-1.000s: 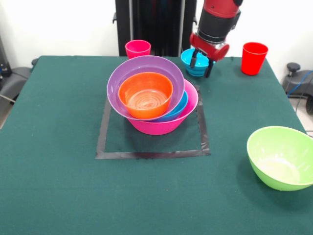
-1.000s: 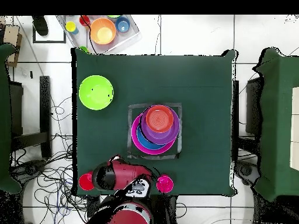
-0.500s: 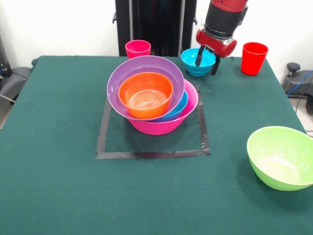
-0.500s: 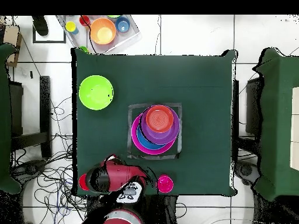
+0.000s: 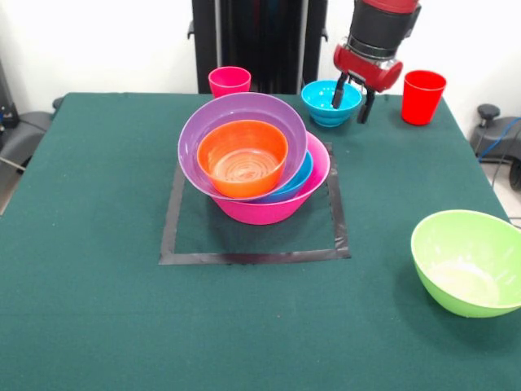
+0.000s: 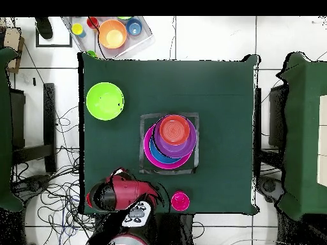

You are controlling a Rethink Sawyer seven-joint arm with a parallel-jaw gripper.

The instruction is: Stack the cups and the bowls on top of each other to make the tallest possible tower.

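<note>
The tower stands inside a black tape square (image 5: 175, 244): a large pink bowl (image 5: 277, 208) holds a blue bowl (image 5: 299, 177), a tilted purple bowl (image 5: 236, 112) and an orange bowl (image 5: 242, 159); it also shows in the overhead view (image 6: 170, 141). A small blue bowl (image 5: 327, 104) sits at the table's far side. My gripper (image 5: 352, 99) hangs open and empty just above its right rim. A pink-red cup (image 5: 229, 81) and a red cup (image 5: 423, 96) stand at the far edge. A large lime green bowl (image 5: 468, 262) sits front right. No light green cup shows.
The arm (image 6: 121, 194) covers the small blue bowl and the red cup in the overhead view. A clear tray (image 6: 110, 35) with more small bowls lies off the table beyond its near edge. The robot's black pedestal (image 5: 252, 41) stands behind the table.
The gripper has risen and moved right in the front view, over the small blue bowl's right rim. The bowl stays on the table. Nothing else has moved.
</note>
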